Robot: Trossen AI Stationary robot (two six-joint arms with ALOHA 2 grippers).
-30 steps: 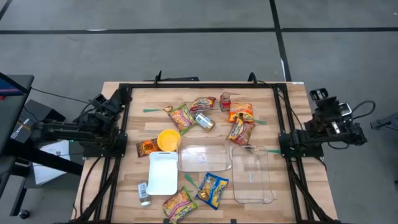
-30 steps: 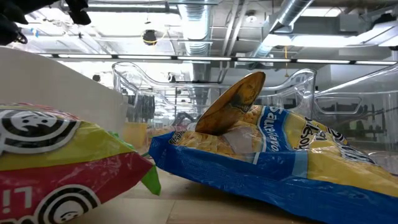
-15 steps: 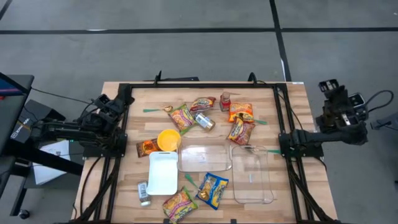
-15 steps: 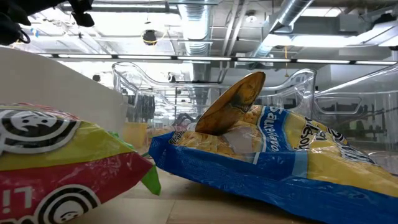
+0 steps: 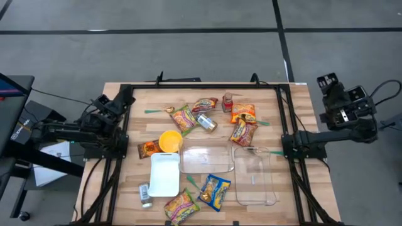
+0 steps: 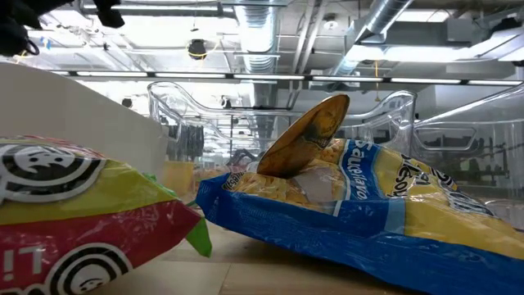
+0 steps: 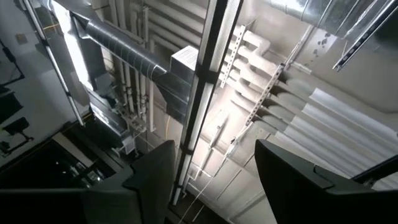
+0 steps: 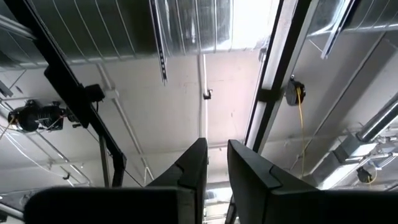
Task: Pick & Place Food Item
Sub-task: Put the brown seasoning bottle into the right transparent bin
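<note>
Several snack packets lie flat on the wooden table: a yellow-green one (image 5: 183,118), two orange ones (image 5: 243,112) (image 5: 244,132), and a blue-and-yellow one (image 5: 215,191) (image 6: 360,213) beside a yellow-and-red one (image 5: 181,205) (image 6: 82,213) near the front edge. My left gripper (image 5: 122,97) (image 7: 214,168) is raised over the table's left edge, open and empty, pointing steeply up at the ceiling. My right gripper (image 5: 326,81) (image 8: 217,165) is raised beyond the table's right edge. It also points up, its fingers nearly together with nothing between them.
A yellow bowl (image 5: 170,140), a white tray (image 5: 164,174) and two clear containers (image 5: 207,159) (image 5: 255,176) stand mid-table. A can (image 5: 206,122), a red-capped bottle (image 5: 227,102), a small brown packet (image 5: 149,149) and a small bottle (image 5: 145,195) lie among the packets.
My right gripper has risen beside the table's right edge and tipped more steeply upward, its fingers unchanged. Nothing on the table has moved.
</note>
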